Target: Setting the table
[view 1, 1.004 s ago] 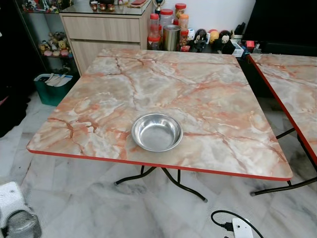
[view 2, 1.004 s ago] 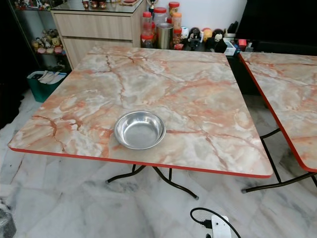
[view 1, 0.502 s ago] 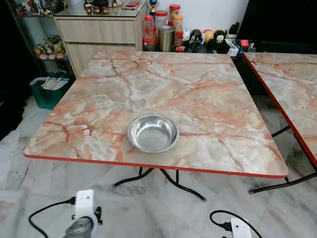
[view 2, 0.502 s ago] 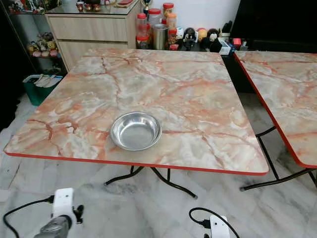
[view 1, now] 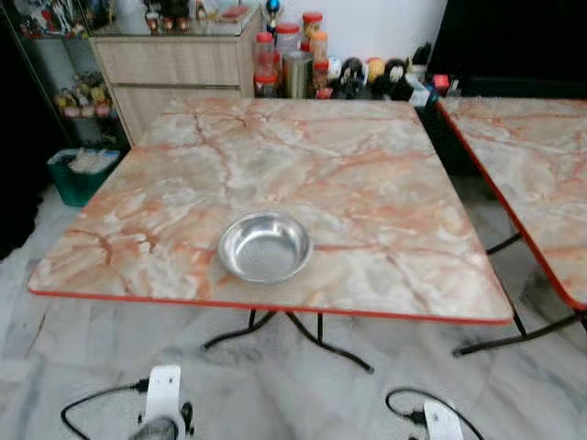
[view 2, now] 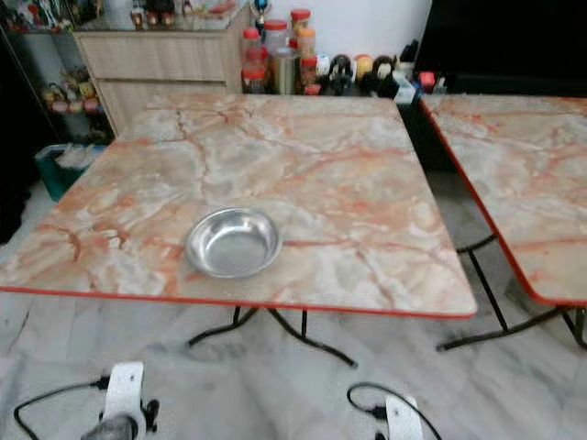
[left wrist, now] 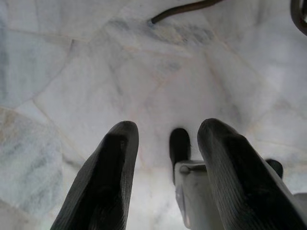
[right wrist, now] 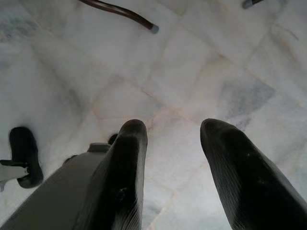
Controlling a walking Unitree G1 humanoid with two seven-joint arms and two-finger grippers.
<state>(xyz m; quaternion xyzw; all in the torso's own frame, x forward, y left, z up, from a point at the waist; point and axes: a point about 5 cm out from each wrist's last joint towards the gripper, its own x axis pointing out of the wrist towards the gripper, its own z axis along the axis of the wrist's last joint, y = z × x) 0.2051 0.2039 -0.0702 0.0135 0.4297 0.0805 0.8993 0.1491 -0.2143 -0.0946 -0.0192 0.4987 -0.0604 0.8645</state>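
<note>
Item: steel bowl (view 1: 265,247). Round, shallow, plain polished metal with a rolled rim and a flat bottom; the inside is bright and holds nothing. It stands upright on the desk (view 1: 367,174), near the front edge and a little left of the middle, well apart from everything else.

Desk: square top in a pink and grey marble pattern with orange veins and a red edge band, on curved black metal legs (view 1: 303,332). A second desk (view 1: 532,174) of the same pattern stands just beside it on the right, with a gap between the two.

Background: wooden cabinet (view 1: 174,64) behind the left far corner; red-lidded jars (view 1: 275,55) and a metal canister (view 1: 297,73) beside it; a row of small figurines (view 1: 376,75) along the wall; a green bin (view 1: 81,174) on the floor at left.

Floor: pale grey-veined marble tiles (view 1: 92,367).

Left hand (left wrist: 168,177): hangs low over the floor, two black fingers (left wrist: 108,177) spread apart, nothing between them. A white part of the robot's own body sits below it in the wrist view.

Right hand (right wrist: 177,172): likewise low over the tiles, fingers (right wrist: 122,177) spread, holding nothing.

The head views are slightly blurred.
</note>
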